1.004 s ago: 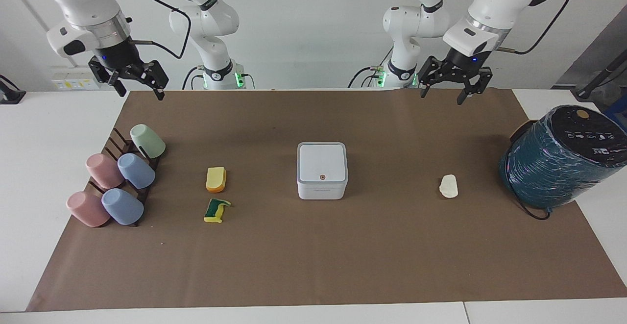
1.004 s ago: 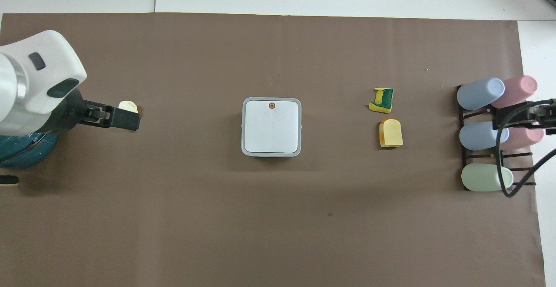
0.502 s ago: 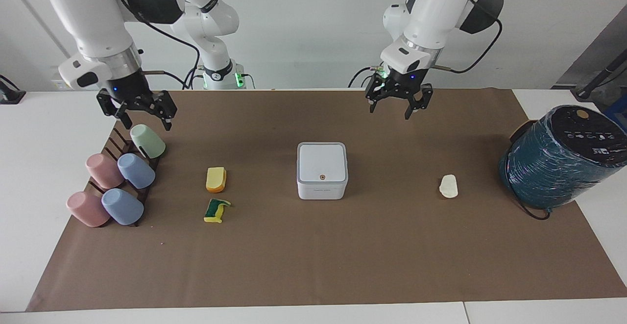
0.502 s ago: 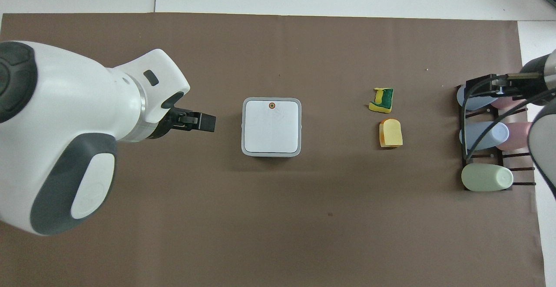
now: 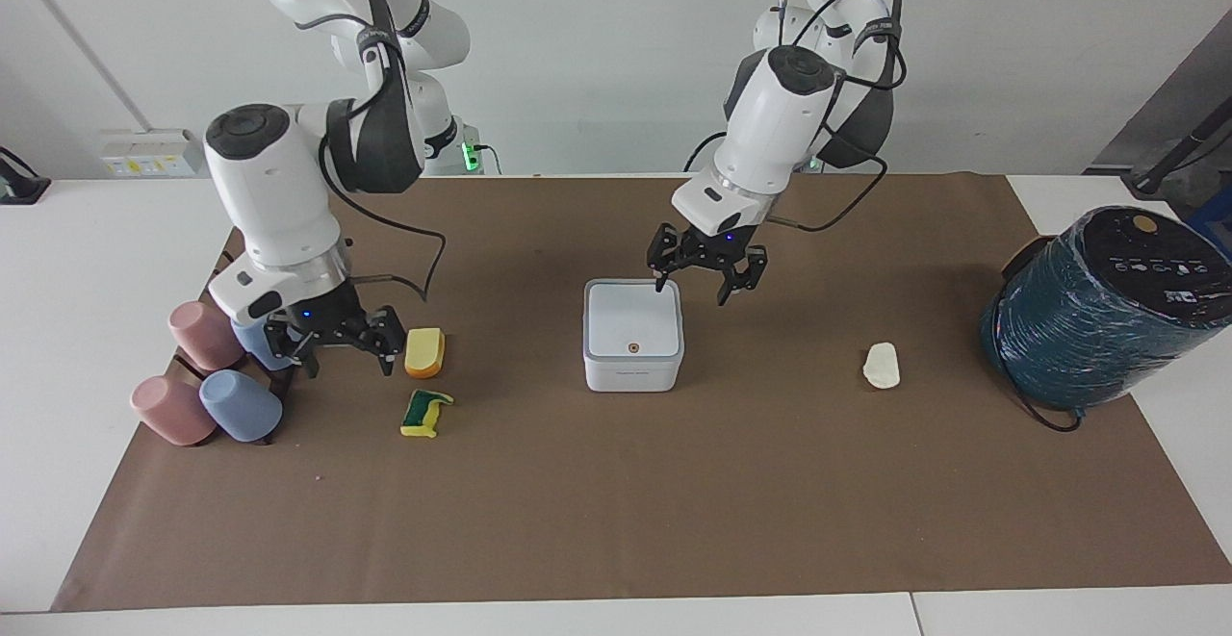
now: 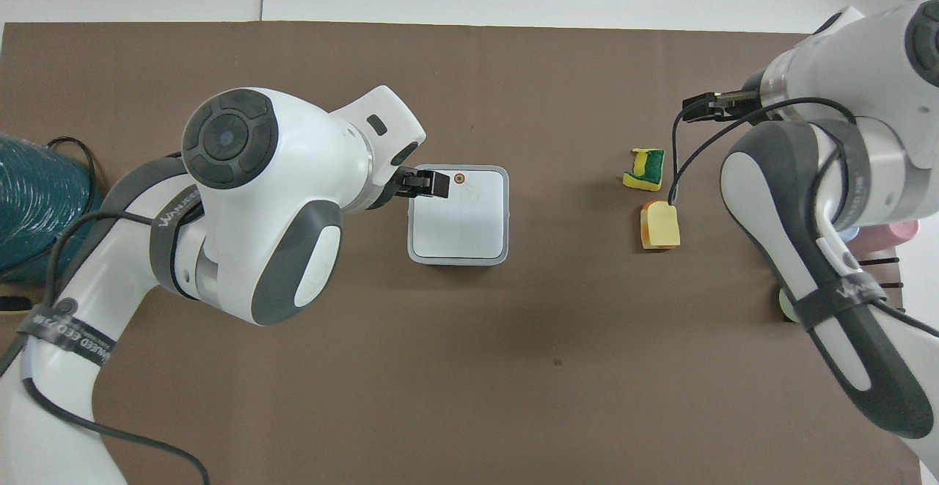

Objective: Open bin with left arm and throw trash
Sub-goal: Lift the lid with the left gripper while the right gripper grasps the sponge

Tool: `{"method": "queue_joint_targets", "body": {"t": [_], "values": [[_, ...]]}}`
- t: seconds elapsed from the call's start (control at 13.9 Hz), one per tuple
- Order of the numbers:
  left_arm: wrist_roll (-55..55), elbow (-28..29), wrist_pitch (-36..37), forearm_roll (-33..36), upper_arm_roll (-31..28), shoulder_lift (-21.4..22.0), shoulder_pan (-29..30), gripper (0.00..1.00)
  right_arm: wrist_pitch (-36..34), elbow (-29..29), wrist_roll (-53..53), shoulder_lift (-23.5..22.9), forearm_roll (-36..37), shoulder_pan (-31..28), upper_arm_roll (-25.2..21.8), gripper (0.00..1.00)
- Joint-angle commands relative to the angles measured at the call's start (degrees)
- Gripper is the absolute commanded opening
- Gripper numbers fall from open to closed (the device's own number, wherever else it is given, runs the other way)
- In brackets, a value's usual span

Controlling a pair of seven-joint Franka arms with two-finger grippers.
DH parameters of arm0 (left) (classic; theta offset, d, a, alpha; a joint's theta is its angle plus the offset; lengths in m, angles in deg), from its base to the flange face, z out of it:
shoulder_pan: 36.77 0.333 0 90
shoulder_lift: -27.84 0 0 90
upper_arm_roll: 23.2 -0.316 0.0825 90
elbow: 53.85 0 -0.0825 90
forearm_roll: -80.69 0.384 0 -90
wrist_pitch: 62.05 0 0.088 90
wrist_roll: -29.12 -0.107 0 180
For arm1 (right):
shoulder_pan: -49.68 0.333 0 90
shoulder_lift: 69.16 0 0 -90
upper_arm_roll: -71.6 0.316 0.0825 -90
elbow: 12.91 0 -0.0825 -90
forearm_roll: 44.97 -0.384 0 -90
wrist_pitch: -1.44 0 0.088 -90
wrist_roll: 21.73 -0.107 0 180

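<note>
We log the bin (image 5: 633, 335) at the middle of the table, lid down, its orange button (image 5: 632, 347) on the lid's edge farther from the robots. The left gripper (image 5: 705, 275) hangs with fingers spread just above the lid's edge farther from the robots, at the corner toward the left arm's end; from overhead its tip sits close beside the button.

The right gripper (image 5: 339, 345) is well above the mat toward the right arm's end, fingers apart and empty, still above the level of the yellow block (image 5: 424, 352). The green sponge (image 5: 424, 413) lies just beside the block, nearer the table's front edge. The white lump (image 5: 882, 366) rests alone toward the left arm's end, near the wrapped cylinder (image 5: 1107, 307). Cups (image 5: 207, 376) crowd the rack at the right arm's end.

Step in hand, as we judge it: approach to opening; nothing thrown yet. Next move calls for the left gripper to carry a fingertip over the button and press straight down, while the right gripper goes down to straddle the green sponge before pinching.
</note>
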Motion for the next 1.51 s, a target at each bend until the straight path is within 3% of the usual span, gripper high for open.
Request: {"method": "queue_joint_targets", "body": {"t": [0.0, 0.14, 0.29, 0.93, 1.15, 1.43], "values": [[0.62, -3.19, -1.22, -0.67, -0.91, -3.38, -1.44, 0.77, 4.24, -0.75, 0.55, -3.7, -0.94, 0.21, 0.25, 1.0], [0.62, -3.2, -3.76, -0.59, -0.82, -4.88, -2.66, 0.32, 6.27, -0.66, 0.46, -6.25, -1.03, 0.22, 1.12, 1.0], [0.62, -3.2, -4.91, -0.59, -0.82, -5.67, -3.99, 0.0, 9.86, -0.31, 0.81, -10.03, -2.69, 0.13, 1.48, 1.0], [0.36, -2.23, -11.07, -0.15, -0.91, -10.25, -6.28, 0.0, 12.95, 5.57, 0.9, -11.36, -2.96, 1.36, 1.65, 1.0], [0.62, -2.58, -7.92, -0.06, -1.08, -9.37, -6.19, 0.0, 11.12, 5.66, 0.82, -11.01, -3.05, 0.83, 1.65, 1.0], [0.79, -2.76, 4.72, 0.12, -1.7, -2.35, -5.39, 0.0, 8.22, 5.66, 0.99, -10.31, -3.05, 0.57, 1.57, 1.0]]}}
